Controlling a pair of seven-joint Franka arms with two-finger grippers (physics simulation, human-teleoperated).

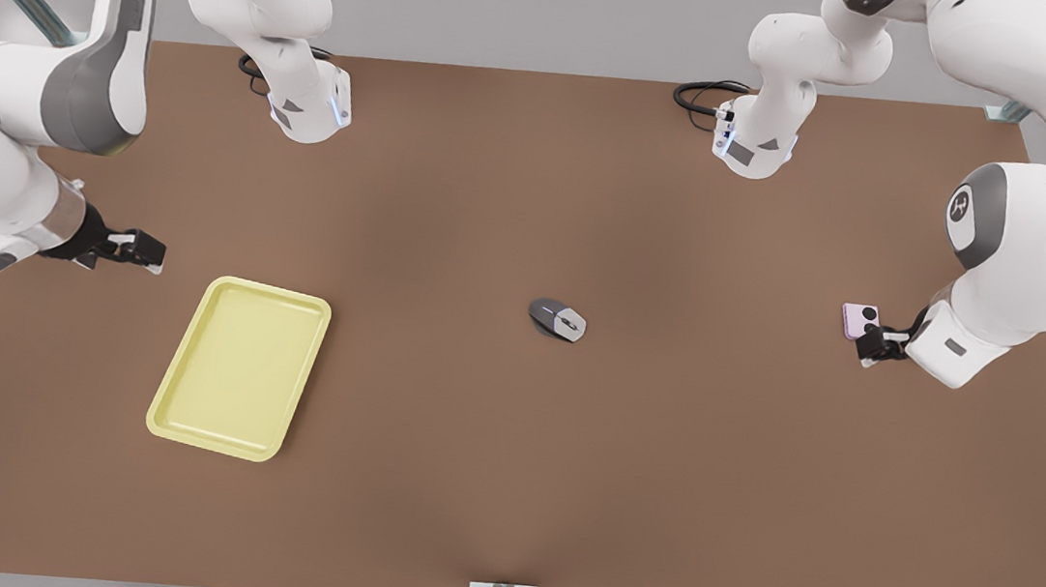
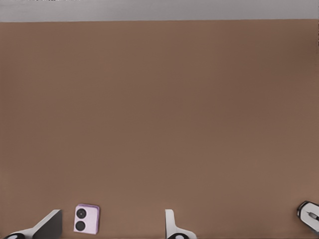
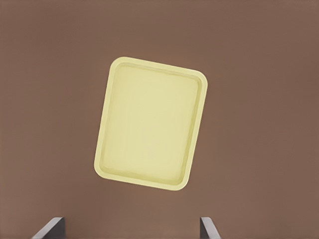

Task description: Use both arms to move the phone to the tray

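The pale pink-lilac phone (image 1: pixel 860 320) lies flat on the brown table at the front view's right, its two black camera circles facing up. My left gripper (image 1: pixel 877 348) hovers right beside it. In the left wrist view the phone (image 2: pixel 86 218) sits between the spread fingertips (image 2: pixel 50 225), nearer one of them, and the left gripper (image 2: pixel 110 226) is open. The pale yellow tray (image 1: pixel 240 367) rests at the front view's left. My right gripper (image 1: pixel 137 251) waits just beyond its far-left corner, open (image 3: pixel 130 229), looking down on the tray (image 3: pixel 149 123).
A grey-and-silver computer mouse (image 1: pixel 558 320) sits mid-table between phone and tray, also seen as the mouse (image 2: pixel 310 214) off to the side. Black cables (image 1: pixel 699 93) coil by the arm bases at the table's far edge.
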